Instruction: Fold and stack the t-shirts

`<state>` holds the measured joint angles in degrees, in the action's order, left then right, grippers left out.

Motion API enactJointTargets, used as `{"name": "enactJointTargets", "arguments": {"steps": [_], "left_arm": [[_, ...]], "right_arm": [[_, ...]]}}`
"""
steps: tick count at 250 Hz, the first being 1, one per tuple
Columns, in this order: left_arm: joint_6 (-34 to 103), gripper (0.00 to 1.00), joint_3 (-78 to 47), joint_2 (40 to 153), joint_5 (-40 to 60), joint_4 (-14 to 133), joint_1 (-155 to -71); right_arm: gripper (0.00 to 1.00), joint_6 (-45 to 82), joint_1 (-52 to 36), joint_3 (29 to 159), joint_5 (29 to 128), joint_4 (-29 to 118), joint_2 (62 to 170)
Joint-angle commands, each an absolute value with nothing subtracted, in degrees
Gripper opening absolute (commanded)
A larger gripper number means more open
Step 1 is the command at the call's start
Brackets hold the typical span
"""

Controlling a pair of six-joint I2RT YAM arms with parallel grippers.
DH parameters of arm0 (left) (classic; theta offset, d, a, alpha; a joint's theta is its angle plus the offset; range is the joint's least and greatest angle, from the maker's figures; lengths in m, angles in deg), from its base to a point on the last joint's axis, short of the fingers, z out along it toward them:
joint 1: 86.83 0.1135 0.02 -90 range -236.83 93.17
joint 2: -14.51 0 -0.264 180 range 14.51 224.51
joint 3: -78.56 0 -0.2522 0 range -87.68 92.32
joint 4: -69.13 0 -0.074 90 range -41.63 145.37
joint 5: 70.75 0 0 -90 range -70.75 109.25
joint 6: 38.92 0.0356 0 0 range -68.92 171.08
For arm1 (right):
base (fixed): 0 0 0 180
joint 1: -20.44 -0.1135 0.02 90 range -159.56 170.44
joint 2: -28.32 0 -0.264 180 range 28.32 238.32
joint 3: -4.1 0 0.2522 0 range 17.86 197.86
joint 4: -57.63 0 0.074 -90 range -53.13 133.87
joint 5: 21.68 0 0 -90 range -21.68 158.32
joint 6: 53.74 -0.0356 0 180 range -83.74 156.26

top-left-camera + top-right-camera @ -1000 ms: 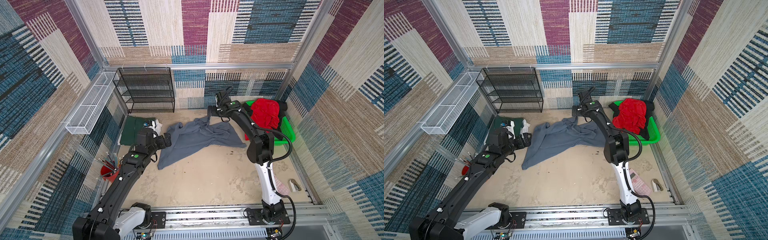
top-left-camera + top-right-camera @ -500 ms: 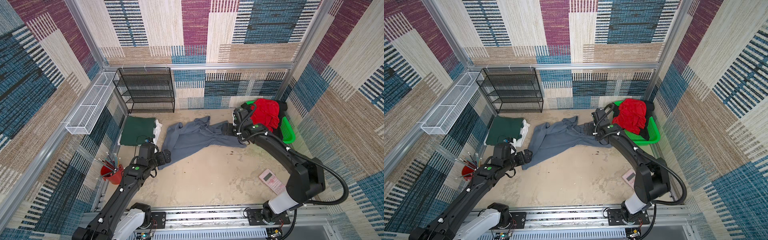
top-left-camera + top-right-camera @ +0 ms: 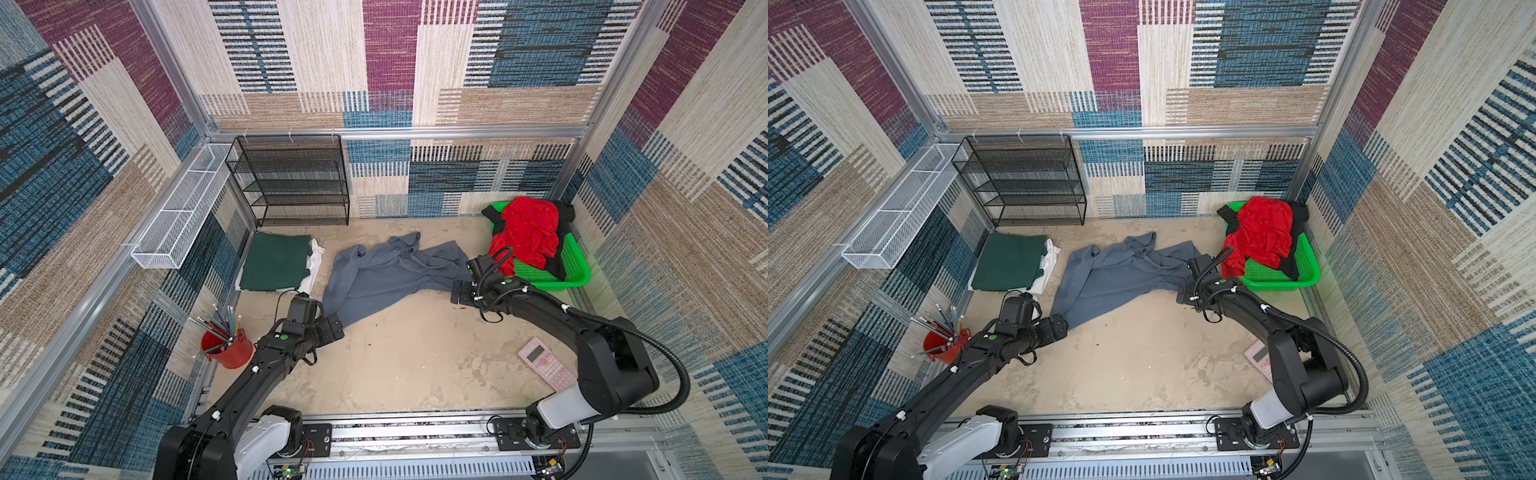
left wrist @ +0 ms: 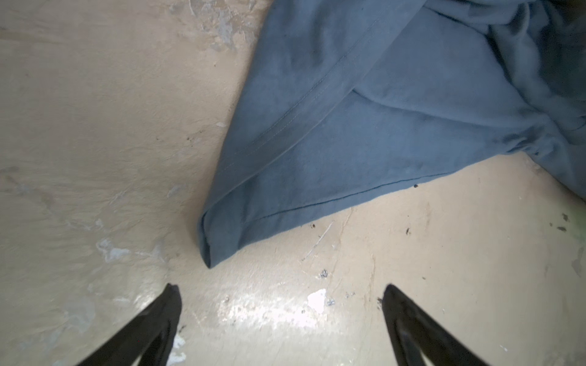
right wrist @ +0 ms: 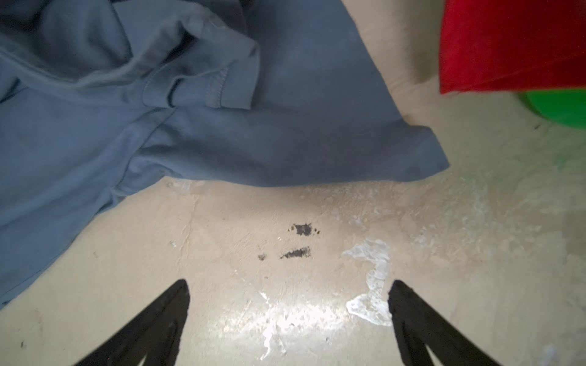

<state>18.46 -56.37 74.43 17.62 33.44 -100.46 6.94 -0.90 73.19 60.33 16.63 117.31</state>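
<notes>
Slate grey t-shirt [image 3: 390,274] lies rumpled on the table [image 3: 415,365]; my left jaws and right jaws gape wide, empty, near its corners.

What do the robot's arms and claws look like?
The left arm and right arm are black and jointed, white near the base, each with a green dot by the wrist and looping black cables. The left claw and right claw each have two pointed black fingers.

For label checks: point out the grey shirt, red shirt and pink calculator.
grey shirt [image 3: 386,280], in a top view, body
red shirt [image 3: 525,228], in a top view, crumpled middle
pink calculator [image 3: 552,370], in a top view, keypad
</notes>
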Motion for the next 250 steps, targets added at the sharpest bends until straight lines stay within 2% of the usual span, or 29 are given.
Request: {"name": "enactJointTargets", "arguments": {"steps": [1, 48, 217, 231, 250], "left_arm": [[18.1, 0.98, -56.2, 76.5, 18.2, 36.0, -100.4], [17.6, 0.98, -55.9, 79.3, 20.3, 36.3, -99.9], [17.0, 1.0, -55.5, 87.4, 16.6, 41.0, -96.2], [17.2, 0.97, -55.2, 87.8, 16.6, 41.2, -96.1], [17.6, 0.93, -54.5, 88.5, 16.4, 41.0, -95.9]], "right_arm": [[0.98, 5.5, -0.7, 74.4, 58.1, 19.0, 121.0], [0.98, 5.3, 0.2, 77.1, 53.3, 17.8, 127.2], [0.99, 11.3, 1.2, 85.4, 52.9, 19.1, 137.6], [1.0, 11.8, 1.2, 85.7, 52.7, 19.5, 137.7], [0.95, 12.4, 1.3, 86.8, 52.3, 19.2, 138.1]]}}
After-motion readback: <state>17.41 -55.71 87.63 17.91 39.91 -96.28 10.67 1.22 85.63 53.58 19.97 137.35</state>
